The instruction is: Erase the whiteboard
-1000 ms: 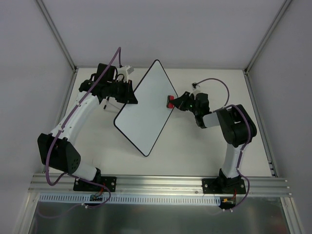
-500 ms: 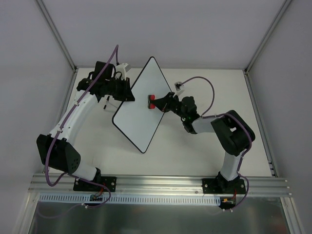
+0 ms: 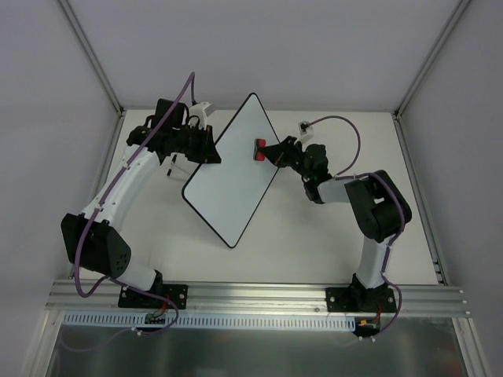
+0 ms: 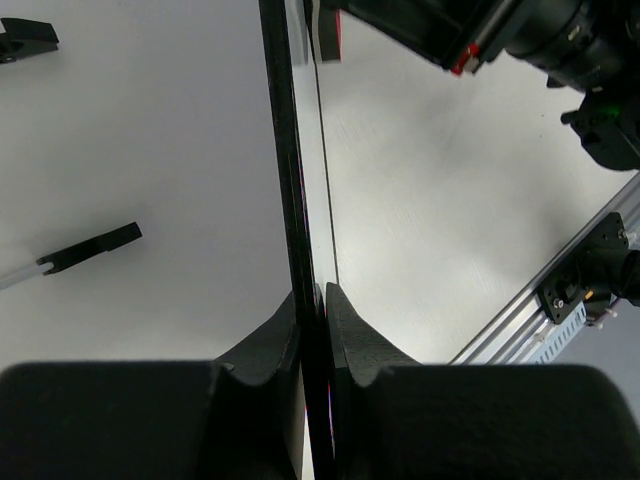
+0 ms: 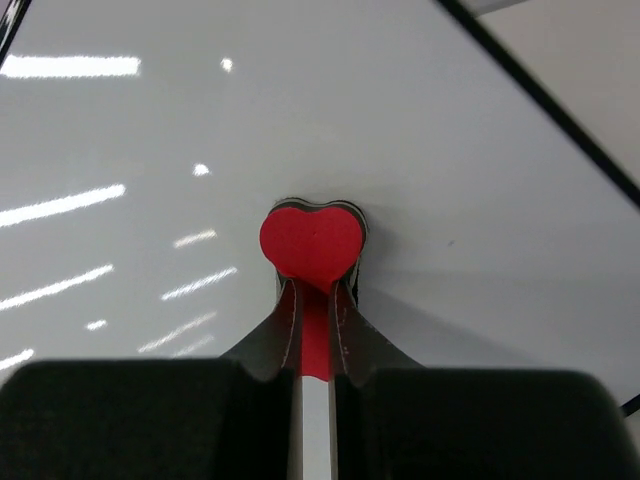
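**Apparently little left to wipe**

The whiteboard [image 3: 232, 177] stands out over the middle of the table as a diamond in the top view, one corner toward the back wall and one toward the arms. It looks raised and tilted rather than lying flat. The left gripper [image 4: 312, 300] is at the board's left edge, its two fingers closed tight on the black rim, with the board seen edge-on between them. At the board's upper right edge the right gripper [image 5: 315, 300] has its fingers pinched on the stem of a small red eraser [image 5: 312, 240]. The broad end of the eraser appears pressed against the white face.

In the top and right wrist views the face shows only lamp glints and one faint speck to the right of the eraser; no handwriting is visible. Going by that, the erasing seems mostly done. What is left is perhaps a last pass near that edge and the patch under the eraser, which is hidden. A black-capped pen [image 4: 90, 250] lies on the table beside the board's left side.
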Action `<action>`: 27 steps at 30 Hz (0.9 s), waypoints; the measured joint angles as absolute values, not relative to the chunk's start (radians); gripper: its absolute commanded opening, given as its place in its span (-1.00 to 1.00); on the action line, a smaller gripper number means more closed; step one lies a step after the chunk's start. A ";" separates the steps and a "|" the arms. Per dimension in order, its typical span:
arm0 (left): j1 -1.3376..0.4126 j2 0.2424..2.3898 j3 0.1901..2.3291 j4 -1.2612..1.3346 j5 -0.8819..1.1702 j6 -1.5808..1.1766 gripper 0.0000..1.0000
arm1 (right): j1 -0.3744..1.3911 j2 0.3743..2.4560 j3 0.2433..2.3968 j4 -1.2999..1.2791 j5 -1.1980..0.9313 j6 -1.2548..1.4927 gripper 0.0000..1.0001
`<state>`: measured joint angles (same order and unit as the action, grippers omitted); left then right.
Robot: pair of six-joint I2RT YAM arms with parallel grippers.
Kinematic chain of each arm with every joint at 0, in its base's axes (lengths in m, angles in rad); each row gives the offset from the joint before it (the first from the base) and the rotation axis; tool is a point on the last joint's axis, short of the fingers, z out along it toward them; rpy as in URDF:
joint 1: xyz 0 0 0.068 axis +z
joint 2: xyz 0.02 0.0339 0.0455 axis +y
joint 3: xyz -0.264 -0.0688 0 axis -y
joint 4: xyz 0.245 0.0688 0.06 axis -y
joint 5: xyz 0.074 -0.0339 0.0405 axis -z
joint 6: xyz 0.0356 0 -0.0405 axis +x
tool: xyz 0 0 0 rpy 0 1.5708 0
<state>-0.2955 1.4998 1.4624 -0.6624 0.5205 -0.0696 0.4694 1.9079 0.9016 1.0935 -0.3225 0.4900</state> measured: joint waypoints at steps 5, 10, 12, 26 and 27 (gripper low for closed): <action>-0.296 1.500 1.457 -0.662 0.529 -0.069 -1.00 | 0.406 1.962 0.988 1.049 -0.302 0.486 -0.99; -0.296 1.500 1.457 -0.662 0.530 -0.069 -1.00 | 0.376 1.990 1.008 1.035 -0.293 0.486 -0.99; -0.296 1.500 1.457 -0.663 0.530 -0.069 -1.00 | 0.365 2.003 1.008 1.034 -0.292 0.486 -0.99; -0.296 1.500 1.457 -0.671 0.530 -0.070 -1.00 | 0.347 2.028 1.030 0.998 -0.330 0.420 -1.00; -0.296 1.500 1.457 -0.672 0.530 -0.070 -1.00 | 0.351 2.025 1.024 1.000 -0.329 0.411 -0.99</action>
<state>-0.2958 1.4998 1.4567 -0.6720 0.5297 -0.0700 0.3511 2.0251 1.0237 1.0004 -0.3294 0.4114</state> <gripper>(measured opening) 0.086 0.075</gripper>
